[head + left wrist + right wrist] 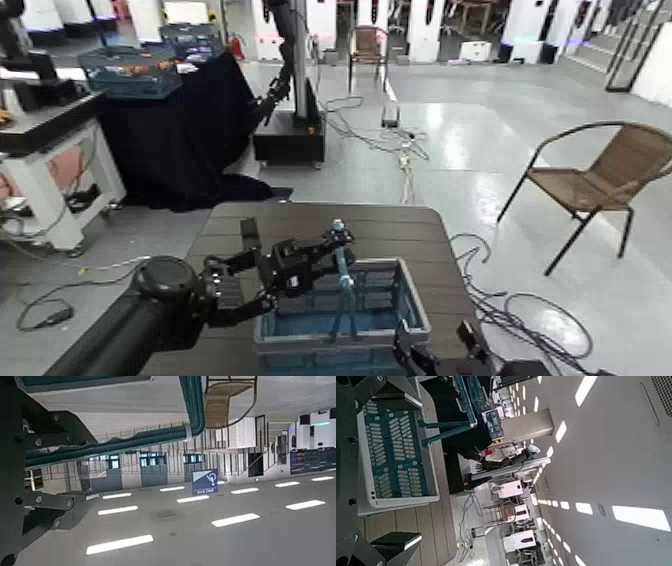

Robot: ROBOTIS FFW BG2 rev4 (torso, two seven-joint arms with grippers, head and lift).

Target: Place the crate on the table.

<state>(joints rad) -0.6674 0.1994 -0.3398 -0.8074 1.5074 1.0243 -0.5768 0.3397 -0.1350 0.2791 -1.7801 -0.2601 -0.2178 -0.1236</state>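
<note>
The blue-grey lattice crate point(345, 322) stands on the near part of the dark brown slatted table point(300, 225), its thin teal handle point(343, 275) upright. My left gripper point(328, 252) is at the top of the handle. In the left wrist view the handle point(119, 443) runs between the spread fingers point(47, 507), close to one of them, and the gripper is open. My right gripper point(440, 348) is open and empty at the crate's near right corner. Its wrist view shows the crate point(395, 447) on the table point(431, 534) between its fingers.
A wicker metal-framed chair point(600, 170) stands on the floor to the right. A black-draped table point(170, 130) with a dark crate point(130, 70) is at the back left, beside a white workbench point(40, 160). Another robot's base point(290, 135) and cables point(400, 145) lie beyond the table.
</note>
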